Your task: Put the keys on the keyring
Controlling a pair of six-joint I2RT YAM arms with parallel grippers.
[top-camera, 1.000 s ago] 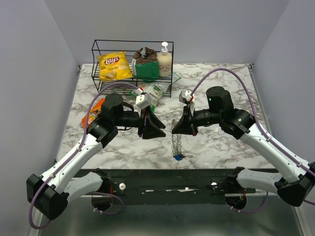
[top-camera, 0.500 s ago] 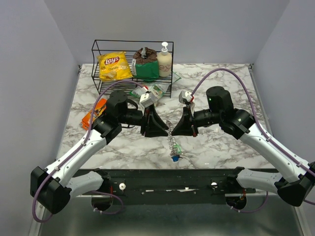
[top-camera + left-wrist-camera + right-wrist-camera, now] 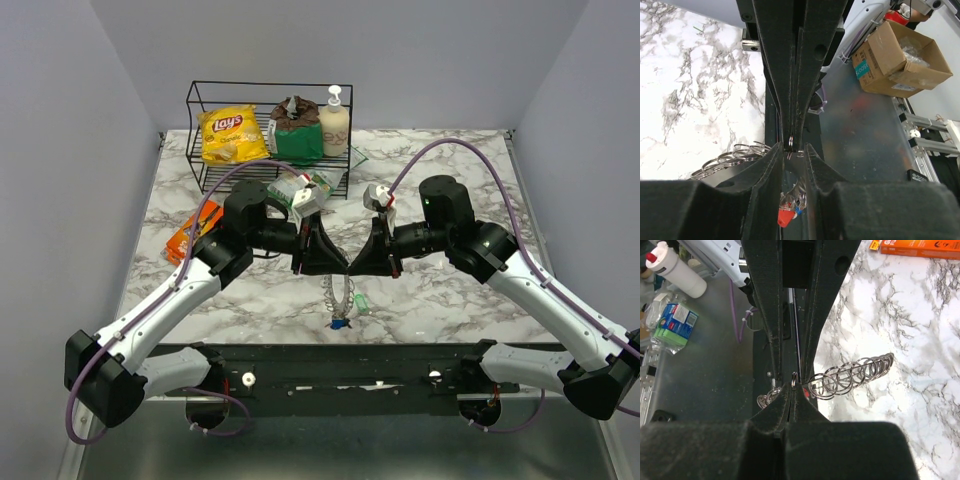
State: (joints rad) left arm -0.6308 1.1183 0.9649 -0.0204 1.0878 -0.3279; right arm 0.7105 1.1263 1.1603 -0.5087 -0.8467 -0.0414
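Note:
The keyring (image 3: pixel 335 295), a pale spiral coil, hangs from between the two grippers down to the table's near edge. A blue key (image 3: pixel 341 322) sits at its low end and a green key (image 3: pixel 359 301) beside it. My right gripper (image 3: pixel 357 267) is shut on the small end ring of the keyring (image 3: pixel 850 377), which is pinched at its tips (image 3: pixel 794 386). My left gripper (image 3: pixel 342 267) faces it tip to tip. In the left wrist view its jaws (image 3: pixel 794 149) stand narrowly open around that ring. A red key (image 3: pixel 785 217) and a blue key (image 3: pixel 799 210) dangle below, and the coil (image 3: pixel 735 155) trails left.
A black wire rack (image 3: pixel 200 100) at the back holds a yellow crisp bag (image 3: pixel 232 135), a green pack (image 3: pixel 298 140) and a soap bottle (image 3: pixel 334 122). An orange packet (image 3: pixel 190 235) lies left of my left arm. A green-white packet (image 3: pixel 305 185) lies in front of the rack.
My left gripper has moved right until its tips meet the right gripper's, and its jaws have narrowed. The coil's hanging end has swung left. The right arm has stayed put.

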